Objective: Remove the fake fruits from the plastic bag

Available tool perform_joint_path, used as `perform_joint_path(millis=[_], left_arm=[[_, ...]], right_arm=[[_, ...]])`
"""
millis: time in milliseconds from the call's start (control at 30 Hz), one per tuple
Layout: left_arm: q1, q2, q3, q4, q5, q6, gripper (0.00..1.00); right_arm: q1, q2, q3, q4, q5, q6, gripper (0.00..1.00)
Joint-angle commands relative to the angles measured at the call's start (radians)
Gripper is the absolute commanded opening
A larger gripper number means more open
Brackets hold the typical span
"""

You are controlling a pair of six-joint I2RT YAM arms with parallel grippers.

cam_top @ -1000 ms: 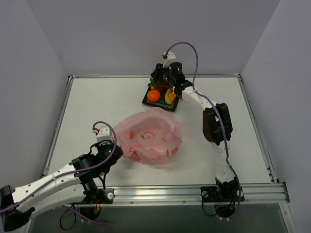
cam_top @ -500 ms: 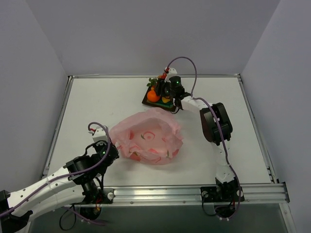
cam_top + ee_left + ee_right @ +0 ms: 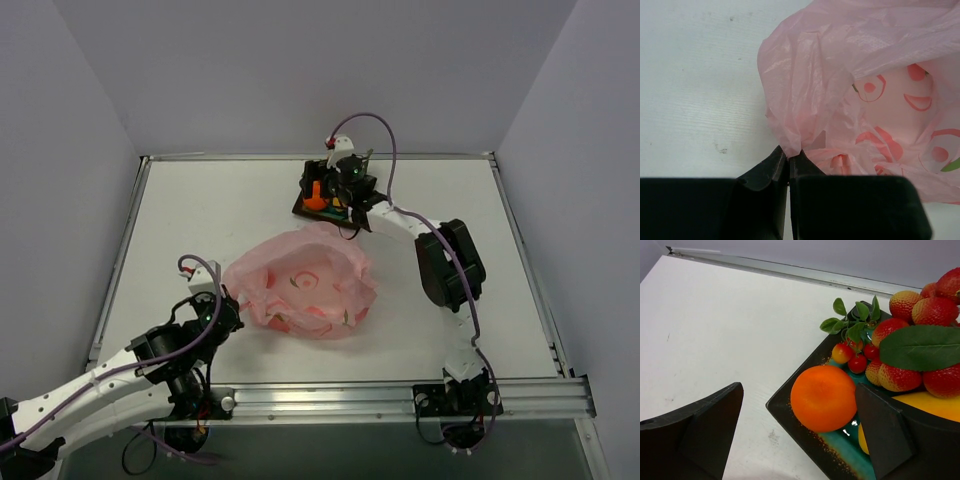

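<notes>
The pink plastic bag (image 3: pixel 305 285) lies crumpled mid-table with its mouth facing up. My left gripper (image 3: pixel 225 302) is at the bag's left edge, and in the left wrist view the gripper (image 3: pixel 788 156) is shut on a pinch of the bag's (image 3: pixel 840 90) film. My right gripper (image 3: pixel 338 190) hovers open over the teal plate (image 3: pixel 303 210) at the far side. On the plate (image 3: pixel 795 422) rest the fake fruits: a round orange (image 3: pixel 823 397), small cherries (image 3: pixel 856 357), red berries under a green leaf (image 3: pixel 912 347) and a yellow mango (image 3: pixel 940 407). The right gripper (image 3: pixel 797 405) straddles the orange without touching it.
A raised metal rail (image 3: pixel 400 395) runs along the table's near edge, with thinner rails on the other sides. Grey walls stand close behind and beside the table. Purple cables loop over both arms.
The right gripper's jaws have opened wide over the plate, and it has moved lower. The left gripper has kept hold of the bag's edge.
</notes>
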Motion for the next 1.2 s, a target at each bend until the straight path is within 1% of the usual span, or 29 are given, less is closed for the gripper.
perform_joint_path(millis=[0, 267, 433, 467, 533, 567, 600, 667, 700, 733, 767, 800, 833, 867, 933, 967, 1000, 1167], left_arm=[[0.006, -0.001, 0.007, 0.024, -0.003, 0.018, 0.02], [0.006, 0.003, 0.019, 0.047, -0.003, 0.047, 0.02], [0.006, 0.022, 0.018, 0.100, 0.025, 0.072, 0.02], [0.006, 0.029, 0.018, 0.111, 0.032, 0.074, 0.02], [0.006, 0.050, 0.013, 0.151, 0.063, 0.092, 0.02], [0.006, 0.056, 0.018, 0.160, 0.068, 0.098, 0.02], [0.006, 0.065, 0.022, 0.166, 0.072, 0.112, 0.02], [0.006, 0.065, 0.036, 0.173, 0.083, 0.132, 0.13], [0.006, 0.056, 0.056, 0.168, 0.085, 0.156, 0.27], [0.004, 0.050, 0.070, 0.160, 0.082, 0.167, 0.36], [0.004, 0.043, 0.082, 0.153, 0.080, 0.181, 0.47], [0.006, 0.026, 0.112, 0.138, 0.083, 0.213, 0.75], [0.004, 0.019, 0.131, 0.127, 0.089, 0.228, 0.94], [0.006, 0.013, 0.151, 0.118, 0.082, 0.244, 0.94], [0.004, -0.008, 0.211, 0.075, 0.074, 0.277, 0.94], [0.004, -0.016, 0.231, 0.062, 0.063, 0.296, 0.94], [0.004, -0.037, 0.251, 0.030, 0.051, 0.307, 0.94], [0.006, -0.115, 0.363, -0.041, -0.007, 0.365, 0.94]], right_arm=[[0.000, -0.115, -0.025, 0.055, 0.059, -0.005, 0.90], [0.004, -0.210, -0.085, 0.047, 0.097, 0.026, 0.99], [0.004, -0.290, -0.145, 0.037, 0.159, 0.040, 1.00], [0.003, -0.326, -0.161, 0.037, 0.168, 0.044, 1.00], [-0.005, -0.366, -0.221, 0.037, 0.183, 0.063, 1.00], [-0.017, -0.414, -0.244, 0.037, 0.183, 0.098, 1.00], [-0.023, -0.439, -0.296, 0.037, 0.186, 0.115, 1.00], [-0.032, -0.527, -0.350, 0.034, 0.209, 0.150, 1.00], [-0.035, -0.560, -0.406, 0.031, 0.222, 0.158, 1.00], [-0.035, -0.593, -0.434, 0.031, 0.246, 0.167, 1.00], [-0.035, -0.661, -0.459, 0.021, 0.255, 0.187, 1.00], [-0.035, -0.695, -0.485, 0.015, 0.274, 0.196, 1.00], [-0.037, -0.731, -0.528, 0.006, 0.306, 0.207, 1.00], [-0.035, -0.803, -0.548, -0.017, 0.321, 0.216, 1.00], [-0.038, -0.879, -0.603, -0.061, 0.360, 0.248, 1.00], [-0.040, -0.956, -0.619, -0.075, 0.393, 0.256, 1.00], [-0.040, -0.995, -0.635, -0.089, 0.409, 0.261, 1.00], [-0.046, -1.271, -0.701, -0.222, 0.491, 0.235, 1.00]])
